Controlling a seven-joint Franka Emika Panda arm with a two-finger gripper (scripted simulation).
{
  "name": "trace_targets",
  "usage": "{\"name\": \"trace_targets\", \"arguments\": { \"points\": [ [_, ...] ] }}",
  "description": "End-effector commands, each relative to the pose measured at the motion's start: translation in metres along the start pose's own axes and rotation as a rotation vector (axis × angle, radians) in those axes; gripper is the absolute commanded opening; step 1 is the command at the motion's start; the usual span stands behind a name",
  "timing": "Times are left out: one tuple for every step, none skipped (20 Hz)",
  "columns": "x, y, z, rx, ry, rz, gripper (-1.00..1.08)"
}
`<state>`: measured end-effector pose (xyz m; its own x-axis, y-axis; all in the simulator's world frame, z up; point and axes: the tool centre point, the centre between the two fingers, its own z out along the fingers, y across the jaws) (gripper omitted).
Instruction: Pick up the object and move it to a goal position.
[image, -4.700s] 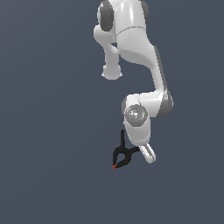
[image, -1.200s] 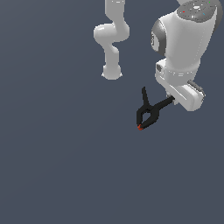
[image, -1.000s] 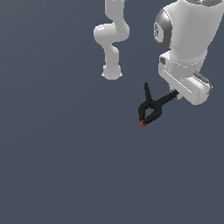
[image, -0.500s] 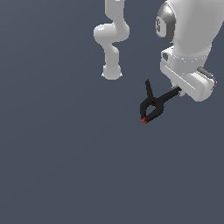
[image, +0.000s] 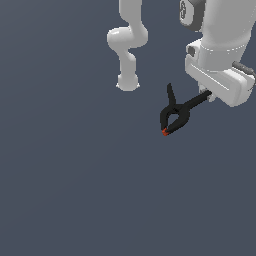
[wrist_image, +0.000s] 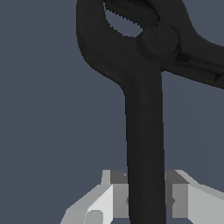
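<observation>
Gripper (image: 209, 95) first: from the exterior view I read it as pinched on one thin handle of the spring clamp (image: 176, 114), right where that handle disappears under the white hand. I see the clamp hanging clear of the dark floor, out from the fingers toward the exterior view's left and lower in the picture. Its long axis runs diagonally away from the hand, with the red-orange tip (image: 165, 132) at the far end, pointing down and to the exterior view's left. The second handle splays upward, free of any contact. No goal marker shows in this view, so I cannot say which way the carry must go.

Switching to the wrist view, I see the gripped handle (wrist_image: 145, 166) running straight out between the two grey fingertip pads (wrist_image: 118, 197), which press against it from both sides. The pivot (wrist_image: 161, 39) and curved jaws sit at the far end of that handle, beyond the fingers.
</observation>
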<state>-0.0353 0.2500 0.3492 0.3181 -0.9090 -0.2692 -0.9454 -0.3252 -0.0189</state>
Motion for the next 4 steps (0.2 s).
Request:
{"name": "trace_targets", "arguments": {
  "points": [
    [-0.001,-0.0007,-0.0071,0.002,0.0,-0.001,-1.0],
    [-0.0011,-0.001,-0.0077,0.002,0.0,-0.001,-1.0],
    [-0.0012,-0.0014,-0.0077,0.002,0.0,-0.001,-1.0],
    [-0.0012,-0.0016,-0.0076,0.002,0.0,-0.001,-1.0]
  ]
}}
